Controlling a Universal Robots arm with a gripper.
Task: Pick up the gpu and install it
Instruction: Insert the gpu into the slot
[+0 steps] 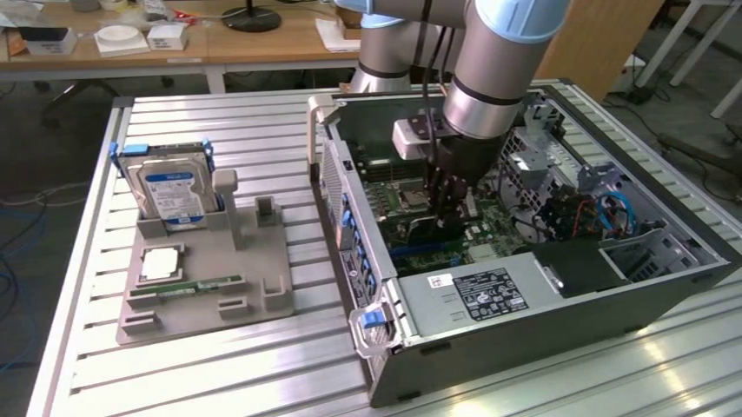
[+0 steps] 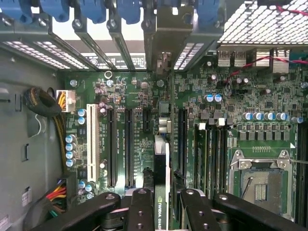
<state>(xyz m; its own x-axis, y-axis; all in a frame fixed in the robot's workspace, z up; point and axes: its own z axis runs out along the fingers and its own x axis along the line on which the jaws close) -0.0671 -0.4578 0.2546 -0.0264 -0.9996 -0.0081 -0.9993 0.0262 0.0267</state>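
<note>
While tight on the gpu (image 2: 162, 168), pincer (image 2: 163, 199) inside the computer case (image 1: 522, 352), slots (image 2: 111, 144) and cables (image 2: 45, 103) alongside

PC case (image 1: 557, 334) open on slat table (image 1: 208, 373), motherboard (image 2: 139, 91) face up. CPU socket (image 2: 260, 185) exposed. PSU (image 1: 487, 291) at near end, label up. Blue cables (image 1: 614, 208) at the exterior view's right. Gray fixture (image 1: 261, 269) beside case: hard drive (image 1: 168, 187) upright, RAM stick (image 1: 197, 285) lying flat. Wooden desk (image 1: 267, 43) behind.

One gpu (image 2: 161, 185), one hard drive (image 1: 172, 187)
</note>
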